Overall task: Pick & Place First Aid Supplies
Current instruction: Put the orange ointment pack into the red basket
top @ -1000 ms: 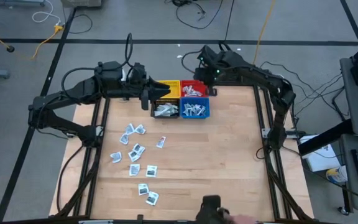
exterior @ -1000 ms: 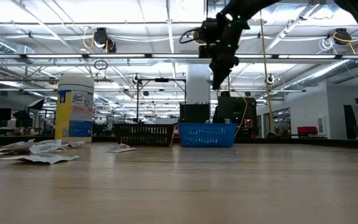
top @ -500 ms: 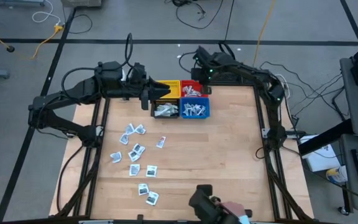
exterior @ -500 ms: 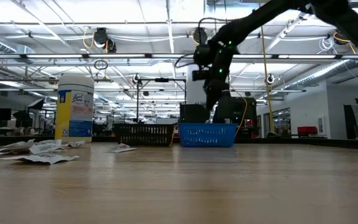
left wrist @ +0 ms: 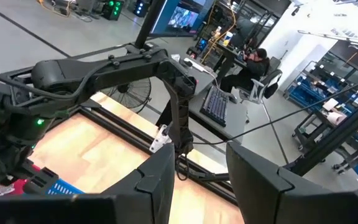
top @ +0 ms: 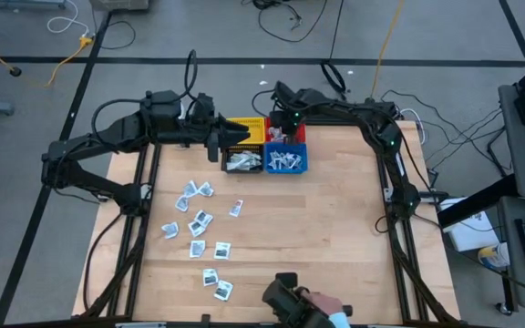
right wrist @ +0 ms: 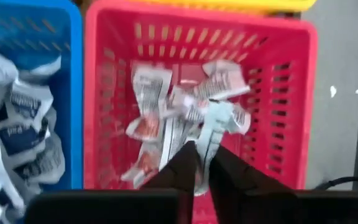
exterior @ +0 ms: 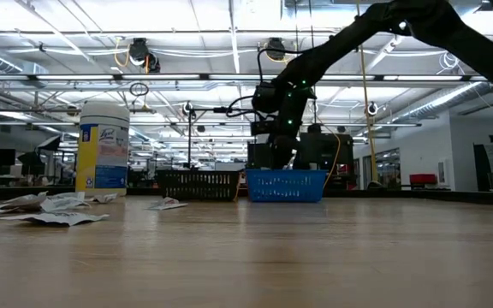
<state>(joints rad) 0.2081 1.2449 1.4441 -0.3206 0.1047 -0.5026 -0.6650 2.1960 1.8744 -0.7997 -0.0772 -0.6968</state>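
While my right gripper [right wrist: 202, 163] hangs over the red bin [right wrist: 291, 93] | fingers nearly closed, pinching a packet [right wrist: 205, 144] | I'd release low, centred.

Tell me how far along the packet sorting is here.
Done: packets lie in the red bin, blue bin and black bin. In hand: the right pincer holds a packet over the red bin; the left pincer waits open. Left: about a dozen loose packets on the table.

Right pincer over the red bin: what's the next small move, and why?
Probably open fully and let go: the right pincer hangs above the red bin, fingers nearly together on a packet that dangles over the packets already inside.
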